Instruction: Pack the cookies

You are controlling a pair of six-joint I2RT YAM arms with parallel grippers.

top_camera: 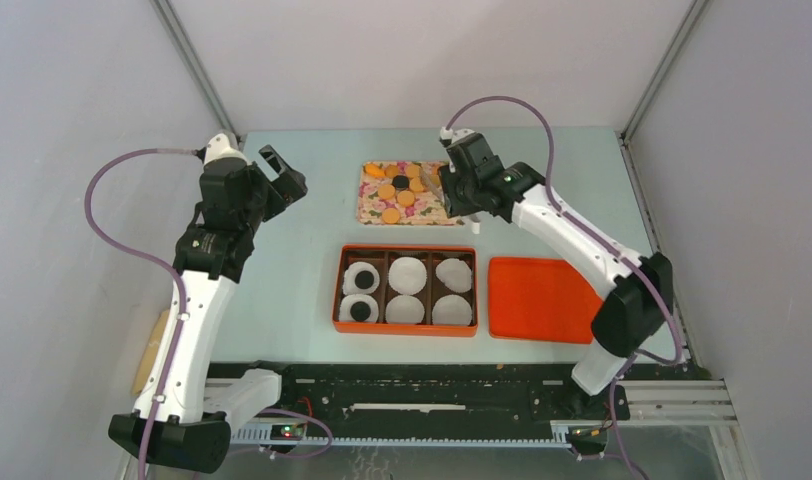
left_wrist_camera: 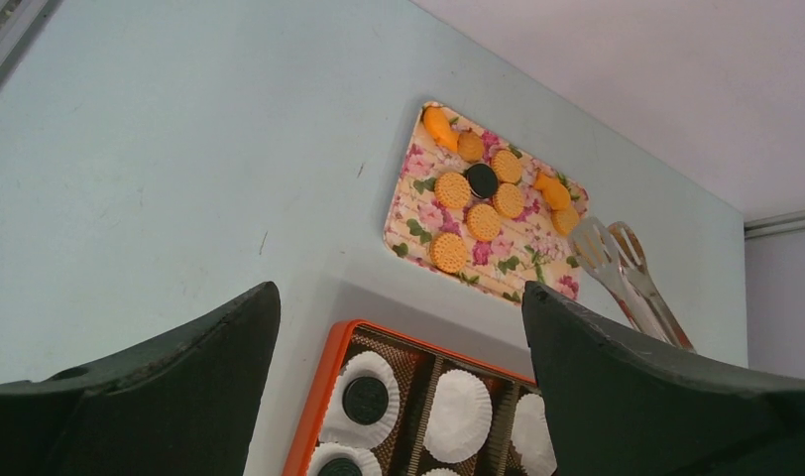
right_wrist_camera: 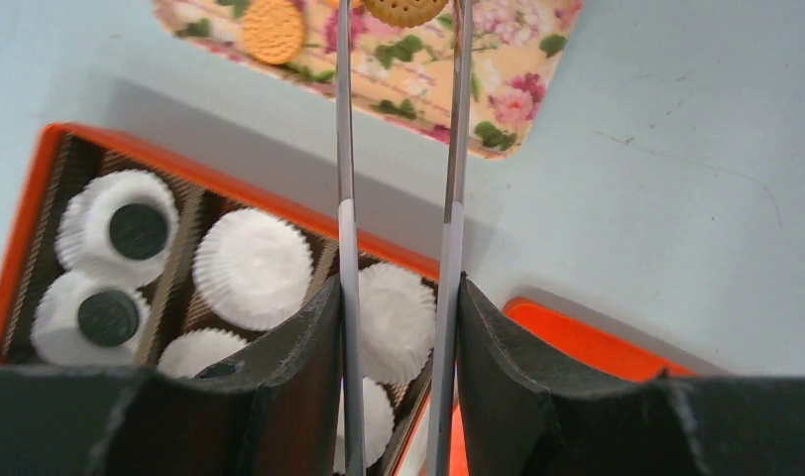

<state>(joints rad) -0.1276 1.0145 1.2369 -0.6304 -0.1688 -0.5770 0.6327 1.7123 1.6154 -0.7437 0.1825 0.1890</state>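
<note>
Pinching a pair of slim metal tongs (right_wrist_camera: 345,149) between its black fingers (right_wrist_camera: 289,387), which are set about halfway closed, the right gripper (right_wrist_camera: 399,297) points the tool toward the far side of the pale blue table (top_camera: 282,270). At the tips, one round orange-tan cookie (right_wrist_camera: 406,9) sits between the two blades, on or just above the rectangular floral tray (right_wrist_camera: 498,69). Whether it is lifted clear I cannot tell. More orange-tan cookies (left_wrist_camera: 483,221) and a single black cookie (left_wrist_camera: 481,179) lie loose on that tray at the far middle of the table.

Just near of the tray stands the orange six-compartment box (top_camera: 406,249), with a white pleated paper cup in each compartment. The two left cups, far (top_camera: 360,278) and near (top_camera: 360,311), each hold one black disc. The four cups in the middle and right columns (top_camera: 407,273) show nothing inside. A flat orange lid (top_camera: 539,299) lies just right of the box, not on it.

Out to the left, the left gripper (left_wrist_camera: 399,297) hangs with its jaws spread wide and nothing between them, well apart from tray and box.

By my reading, about a third of the packing is done. Four cups are left to fill, and the lid presumably goes on last. The step in hand looks like fetching the next cookie from the tray.
</note>
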